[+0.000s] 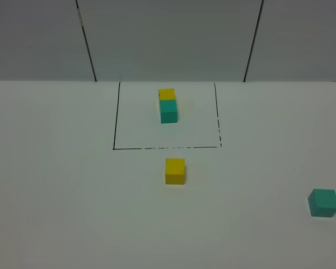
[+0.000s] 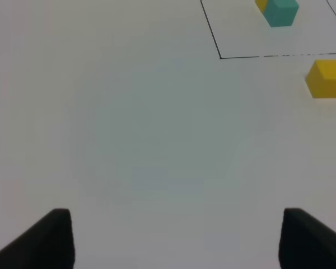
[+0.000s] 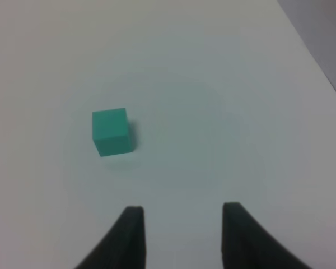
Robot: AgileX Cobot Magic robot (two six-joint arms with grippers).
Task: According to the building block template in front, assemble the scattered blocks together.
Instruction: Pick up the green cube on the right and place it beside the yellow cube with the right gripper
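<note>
I had the white tabletop (image 1: 56, 196) in view, with the black drawn rectangle (image 1: 129, 148) on it. The building block template (image 1: 168, 105) sat inside the rectangle. The loose yellow cube (image 1: 175, 171) lay just outside the rectangle's near line, and the loose teal-green cube (image 1: 323, 203) well off to its right. The left gripper (image 2: 176, 224) held its jaws wide and empty. The right gripper (image 3: 182, 210) had narrower jaws, also empty, near the teal-green cube.

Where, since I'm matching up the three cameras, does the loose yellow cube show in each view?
Exterior high: the loose yellow cube sits mid-table, just in front of the black frame.
Left wrist: the cube lies just outside the frame's front line, at the picture's right edge.
Right wrist: not in view; only the loose teal cube shows.
Shared landmark: the black frame, seen in the exterior and left wrist views.
</note>
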